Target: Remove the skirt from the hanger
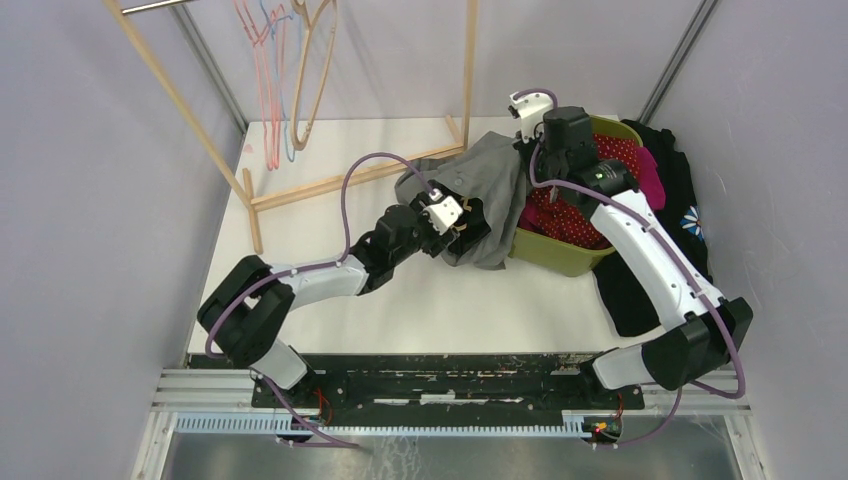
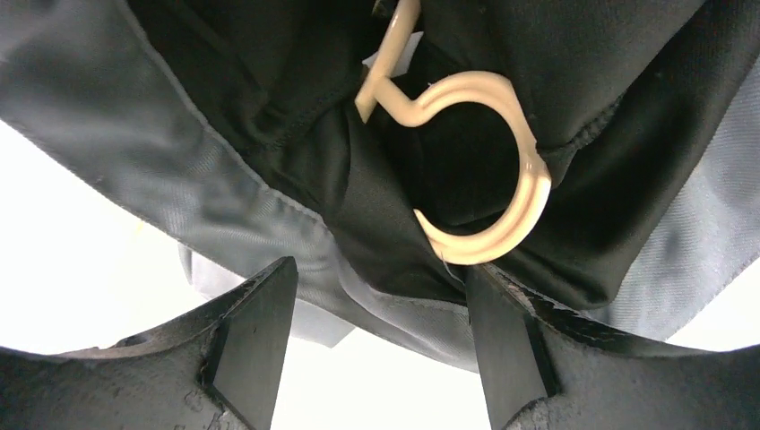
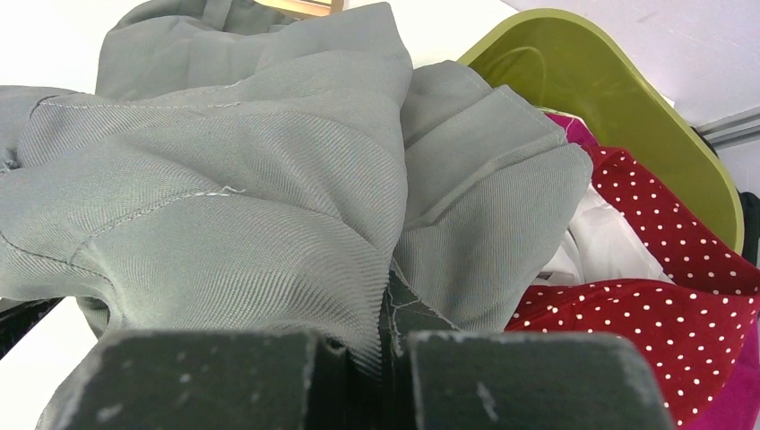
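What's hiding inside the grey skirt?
Inside the skirt, against its dark lining, shows a beige hanger hook. Part of the hanger's bar shows too; the rest is covered by cloth and can't be seen.

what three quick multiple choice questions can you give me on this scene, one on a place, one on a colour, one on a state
1. Where does the red dotted cloth lie?
A. in the green basket
B. on the wooden rack
C. under the left arm

2. What colour is the hanger hook inside the skirt?
A. blue
B. black
C. beige

3. How is the right claw?
A. open above the basket
B. shut on the skirt's grey fabric
C. shut on the hanger hook

Answers:
1 A, the right wrist view shows the cloth lying inside the basket's wall.
2 C, the left wrist view shows a beige hook amid the skirt's folds.
3 B, the right wrist view shows grey fabric pinched in the closed claw.
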Robot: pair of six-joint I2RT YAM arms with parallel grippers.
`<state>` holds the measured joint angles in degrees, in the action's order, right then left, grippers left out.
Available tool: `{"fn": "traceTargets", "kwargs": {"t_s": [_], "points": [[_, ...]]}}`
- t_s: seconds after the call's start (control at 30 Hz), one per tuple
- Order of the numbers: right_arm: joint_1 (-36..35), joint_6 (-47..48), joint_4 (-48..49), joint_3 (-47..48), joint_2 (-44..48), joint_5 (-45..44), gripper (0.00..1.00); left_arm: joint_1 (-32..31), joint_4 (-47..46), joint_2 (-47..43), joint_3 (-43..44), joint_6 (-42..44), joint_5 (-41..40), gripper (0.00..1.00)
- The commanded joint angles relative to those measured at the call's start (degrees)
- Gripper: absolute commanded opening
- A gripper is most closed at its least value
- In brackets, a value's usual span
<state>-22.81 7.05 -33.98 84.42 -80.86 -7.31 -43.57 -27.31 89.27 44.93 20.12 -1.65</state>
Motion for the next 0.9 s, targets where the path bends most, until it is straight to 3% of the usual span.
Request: {"fn": "traceTargets", "kwargs": {"t_s": [0.0,0.53,0.73,0.87], "points": [[0.2,-1.1,3.5,2.5,-0.6,0.7,0.01,-0.2,-8.5,0.6,1.0,4.4,-4.3,0.75],[0.1,-0.8,4.0,2.1,-1.7,0.4,0.01,-4.7,-5.8,2.0,3.7,0.9,0.7,0.79],[0.2,-1.2,4.2,1.7,-1.2,0.7,0.01,-4.2,-9.9,5.7,4.4,3.7,-5.1,0.88],[0.2,-1.2,4.3,1.5,-0.8,0.5,0.01,-3.4,-10.0,7.1,6.1,5.4,-7.1,0.88]]}}
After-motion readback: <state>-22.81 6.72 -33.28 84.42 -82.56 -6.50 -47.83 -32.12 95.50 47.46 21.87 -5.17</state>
